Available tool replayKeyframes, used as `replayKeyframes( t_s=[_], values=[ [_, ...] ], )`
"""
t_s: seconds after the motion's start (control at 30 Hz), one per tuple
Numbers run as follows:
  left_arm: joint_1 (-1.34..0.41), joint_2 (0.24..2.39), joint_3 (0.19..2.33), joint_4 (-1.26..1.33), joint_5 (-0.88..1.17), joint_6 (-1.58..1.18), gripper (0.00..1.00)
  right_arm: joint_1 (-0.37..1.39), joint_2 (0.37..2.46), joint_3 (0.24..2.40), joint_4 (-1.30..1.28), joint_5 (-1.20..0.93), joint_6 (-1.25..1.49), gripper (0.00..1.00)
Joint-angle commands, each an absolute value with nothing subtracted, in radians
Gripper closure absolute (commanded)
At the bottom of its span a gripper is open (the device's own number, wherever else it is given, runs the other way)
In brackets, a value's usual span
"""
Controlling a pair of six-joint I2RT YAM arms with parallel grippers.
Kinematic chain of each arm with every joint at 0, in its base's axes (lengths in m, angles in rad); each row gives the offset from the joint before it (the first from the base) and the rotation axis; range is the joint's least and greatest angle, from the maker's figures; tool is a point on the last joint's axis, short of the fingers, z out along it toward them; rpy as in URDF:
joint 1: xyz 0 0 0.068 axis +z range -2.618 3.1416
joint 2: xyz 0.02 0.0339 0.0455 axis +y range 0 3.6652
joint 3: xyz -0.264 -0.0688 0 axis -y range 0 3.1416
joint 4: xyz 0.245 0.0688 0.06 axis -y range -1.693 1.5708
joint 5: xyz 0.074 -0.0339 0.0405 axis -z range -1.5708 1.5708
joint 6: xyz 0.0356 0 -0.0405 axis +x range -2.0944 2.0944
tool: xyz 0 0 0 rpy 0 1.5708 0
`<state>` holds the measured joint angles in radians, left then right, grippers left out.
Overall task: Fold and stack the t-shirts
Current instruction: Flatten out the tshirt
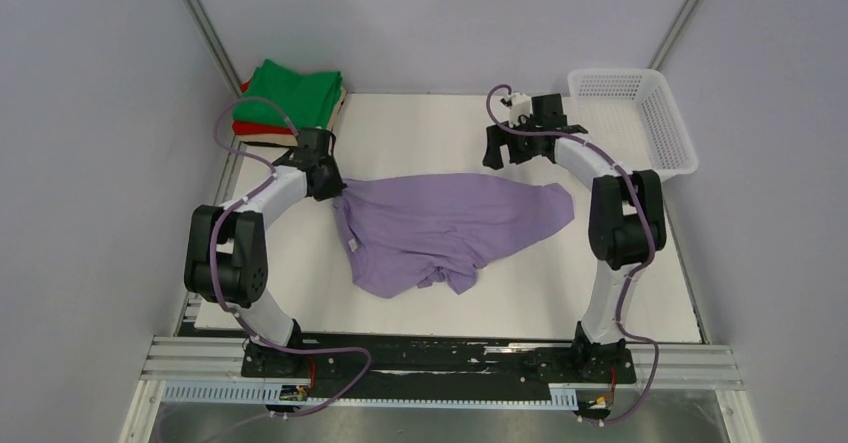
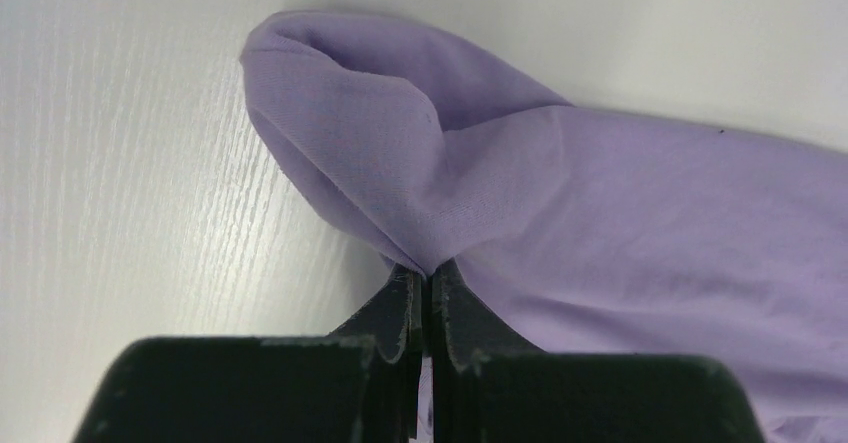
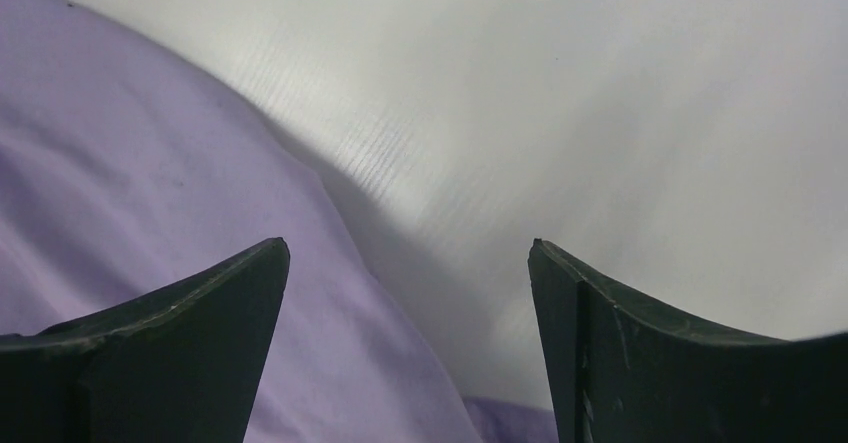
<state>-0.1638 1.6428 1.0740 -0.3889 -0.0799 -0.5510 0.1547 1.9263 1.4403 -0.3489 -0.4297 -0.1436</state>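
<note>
**Left gripper pinched lavender shirt corner; right gripper open over shirt edge**

The lavender t-shirt (image 1: 440,228) lay crumpled and unfolded in the middle of the white table (image 1: 560,293), between the two arms. A bunched sleeve or hem pointed toward the near edge.

The left gripper (image 2: 428,283) was at the shirt's left end. Its jaws were pressed together on a fold of the purple cloth. In the left wrist view the fabric rose from the pinch into a small raised loop, and the rest trailed off to the right on the table.

Farther back, the right gripper (image 3: 410,253) was spread wide and held nothing. It was over the shirt's far right edge. One finger showed above purple cloth and the other above bare table. Couldn't tell whether either tip touched the fabric.

At the far left corner was a stack of folded shirts. The green t-shirt (image 1: 295,93) was on top, the red t-shirt (image 1: 255,128) was under it, and a beige t-shirt (image 1: 343,98) showed at the edge.

At the far right corner stood the white mesh basket (image 1: 668,133), well apart from the lavender shirt. Only its mesh floor and walls showed.
</note>
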Motion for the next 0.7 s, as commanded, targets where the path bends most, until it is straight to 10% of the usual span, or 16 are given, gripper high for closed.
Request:
replayKeyframes(
  t_s=[0.0,0.2,0.43,0.67],
  values=[
    [-0.161,1.659,1.134,-0.379,-0.062,-0.531,1.0,0.186,2.011,1.51,-0.434,-0.447,-0.24,0.12],
    [-0.156,1.676,1.151,-0.389,-0.045,-0.528,1.0,0.235,2.089,1.494,-0.465,-0.368,-0.266,0.23],
    [-0.145,1.613,1.188,-0.403,-0.029,-0.502,1.0,0.272,2.048,1.484,-0.465,-0.248,-0.219,0.98],
    [-0.145,1.317,1.245,-0.359,-0.007,-0.496,1.0,0.322,1.605,1.32,-0.276,-0.206,-0.152,1.0]
  ],
)
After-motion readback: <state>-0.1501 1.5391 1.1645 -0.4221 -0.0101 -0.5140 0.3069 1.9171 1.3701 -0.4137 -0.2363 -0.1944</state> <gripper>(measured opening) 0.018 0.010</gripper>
